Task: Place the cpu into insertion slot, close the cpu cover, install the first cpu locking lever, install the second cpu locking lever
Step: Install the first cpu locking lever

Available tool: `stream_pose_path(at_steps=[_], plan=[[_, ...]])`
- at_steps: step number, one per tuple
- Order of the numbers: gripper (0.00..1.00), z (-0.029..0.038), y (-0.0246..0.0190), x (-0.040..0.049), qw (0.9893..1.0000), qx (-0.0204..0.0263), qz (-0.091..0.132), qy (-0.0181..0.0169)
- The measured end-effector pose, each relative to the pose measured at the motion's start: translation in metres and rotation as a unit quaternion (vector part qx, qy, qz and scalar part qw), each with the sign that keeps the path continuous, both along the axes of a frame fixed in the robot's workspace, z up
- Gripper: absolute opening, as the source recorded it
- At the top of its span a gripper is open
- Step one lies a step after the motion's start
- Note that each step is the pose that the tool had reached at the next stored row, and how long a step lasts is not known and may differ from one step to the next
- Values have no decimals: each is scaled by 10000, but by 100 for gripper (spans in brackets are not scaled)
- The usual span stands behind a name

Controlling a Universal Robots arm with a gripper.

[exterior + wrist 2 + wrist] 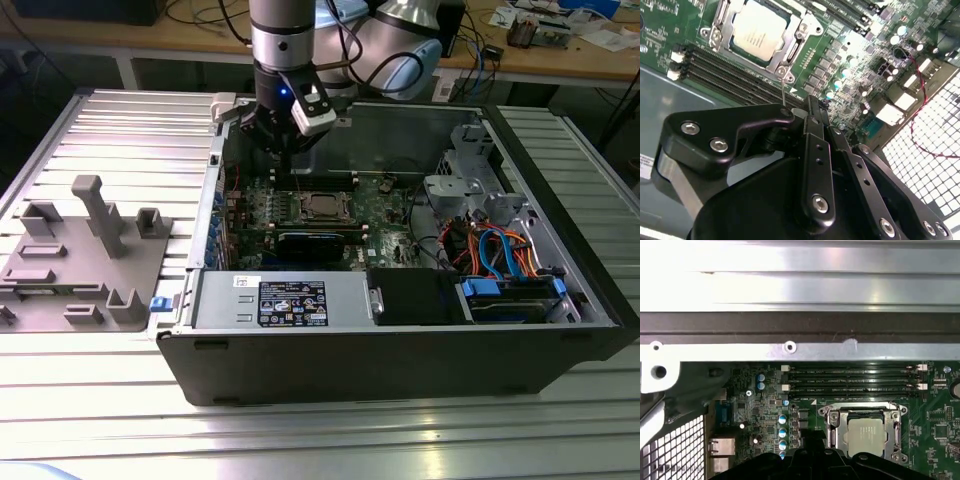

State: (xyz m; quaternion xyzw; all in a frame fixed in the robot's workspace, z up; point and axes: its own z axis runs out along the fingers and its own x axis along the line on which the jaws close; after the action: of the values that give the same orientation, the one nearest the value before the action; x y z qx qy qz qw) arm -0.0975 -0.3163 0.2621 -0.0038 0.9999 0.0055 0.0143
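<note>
looks like lever work now: shows the cpu (759, 31) already seated in the insertion slot (807, 25), with the cpu cover (836, 435) lying flat around its silvery top in both wrist views. to do this well, put the push low and steady on the thin locking lever (783, 92), standing up from the slot's corner, close to its free end. sweep it down along the slot's edge, then tuck it sideways under its catch, never dragging across the cover. mind the long memory slots (730, 70) just beside the slot and the capacitors (838, 83) on the green board (665, 35). ease off at any resistance; likely bends easily, judging by how thin it looks.

as for the gripper (284, 165): hangs low inside the open computer case (400, 350), near the slot's corner toward the exterior view's left. looks closed, drawn to one narrow tip with nothing seen held between. seems to meet the lever's upper end in the second wrist view, yet cannot tell whether pressing on it or merely beside it.
</note>
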Motion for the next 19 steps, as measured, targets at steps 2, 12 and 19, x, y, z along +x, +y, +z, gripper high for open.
stream_pose_path(at_steps=[2,12,19], plan=[[11,-2,16,0,10000,0,61,-2],[11,-11,75,2,9999,0,129,-10],[11,-11,75,43,9999,1,132,-11]])
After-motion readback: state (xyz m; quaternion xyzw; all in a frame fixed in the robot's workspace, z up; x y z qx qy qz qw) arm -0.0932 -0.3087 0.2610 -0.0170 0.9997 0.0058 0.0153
